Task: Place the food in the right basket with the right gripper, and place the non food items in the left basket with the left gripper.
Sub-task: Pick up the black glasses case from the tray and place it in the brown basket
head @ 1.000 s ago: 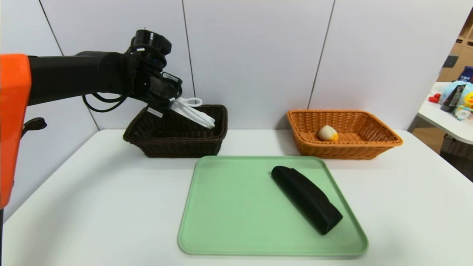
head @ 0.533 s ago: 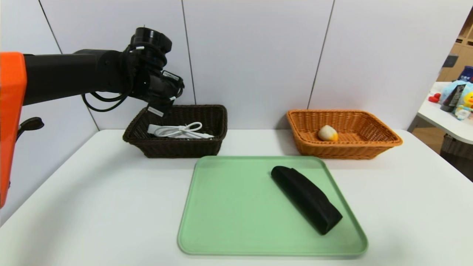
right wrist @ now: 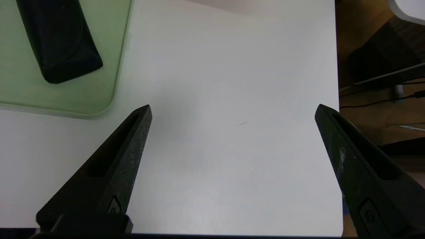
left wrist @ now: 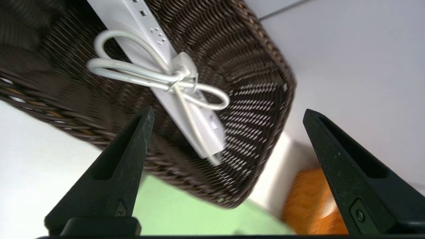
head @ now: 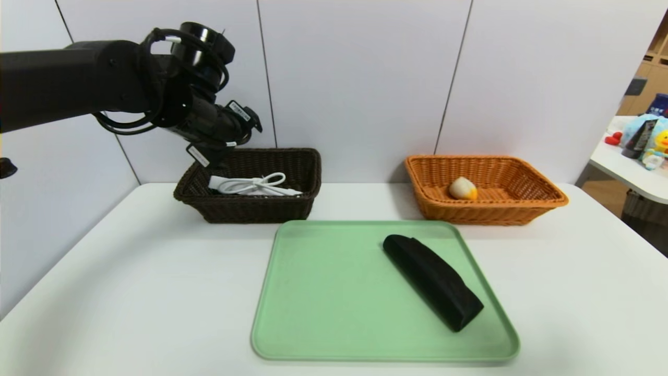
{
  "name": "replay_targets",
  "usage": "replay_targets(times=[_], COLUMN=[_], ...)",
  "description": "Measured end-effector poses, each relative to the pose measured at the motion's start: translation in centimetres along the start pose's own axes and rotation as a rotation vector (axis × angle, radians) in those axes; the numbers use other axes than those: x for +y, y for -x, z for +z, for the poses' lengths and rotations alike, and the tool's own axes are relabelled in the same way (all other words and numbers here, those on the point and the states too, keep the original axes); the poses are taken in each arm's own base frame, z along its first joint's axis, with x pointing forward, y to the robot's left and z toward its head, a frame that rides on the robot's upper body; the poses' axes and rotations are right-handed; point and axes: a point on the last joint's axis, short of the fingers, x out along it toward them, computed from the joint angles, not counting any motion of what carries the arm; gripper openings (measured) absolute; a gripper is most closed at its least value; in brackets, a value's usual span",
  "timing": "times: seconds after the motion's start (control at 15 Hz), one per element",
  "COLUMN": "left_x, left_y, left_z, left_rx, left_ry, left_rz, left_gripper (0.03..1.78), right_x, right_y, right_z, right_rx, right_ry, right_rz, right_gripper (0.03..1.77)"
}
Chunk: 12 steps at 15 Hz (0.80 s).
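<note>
Table (head: 156, 271): white, flat, carries everything in the work area. Green tray (head: 339, 292) lies on it, nearest the robot, in front of both baskets

Orange basket (head: 485, 205), on the robot's right, behind the tray; dark brown basket (head: 255, 209) on the left. Both upright

Left gripper (left wrist: 227, 114): above the brown basket, jaws spread wide, nothing between them. Right gripper (right wrist: 234, 108): over bare table just beside the tray, jaws also wide apart and empty; idle

White power strip (left wrist: 199, 122): inside the brown basket, its bundled cord (left wrist: 139, 71) looped on top. Judged placed; rigid body, pliant cord, no need to regrip

Black case (head: 433, 282): on the right part of the tray, lying aslant, far end toward the middle, near end toward the tray's right corner. Only item left on the tray; looks like a glasses case, hence non-food, left gripper's job

Handling, estimated: light to moderate weight, fairly firm shell with a softer skin, smooth enough to slip if pinched near an end. Suggest gripping across the narrow width at mid-length, jaws turned to match its slant, moderate squeeze; too hard may dent it. Off-centre hold would likely let one end droop

Pale bun-like food (head: 463, 188), yellow at one side: in the orange basket, apparently done. Smallest item; probably light, possibly soft; leave alone
</note>
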Motion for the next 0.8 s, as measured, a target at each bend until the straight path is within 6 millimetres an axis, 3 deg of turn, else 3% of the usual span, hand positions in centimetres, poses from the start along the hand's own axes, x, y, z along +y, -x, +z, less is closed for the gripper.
replay_targets(times=[0.2,0.47,0.8], left_x=[0.4,2.5,5.1], left_y=[1.4,3.4,5.8], left_z=[-0.2,0.2,1.1], left_rx=[0.019,0.042,0.044], left_ry=[-0.278,-0.667,-0.792], left_rz=[0.022,0.061,0.102], left_gripper=[1.64,1.66,1.68], right_x=[-0.2,-0.1,0.8], right_y=[0.3,-0.1,-1.5], right_z=[1.2,2.1,3.6], right_rx=[-0.030,-0.025,0.001], right_ry=[-0.019,-0.025,0.004], right_rz=[-0.003,0.009,0.039], right_gripper=[1.70,1.70,1.70])
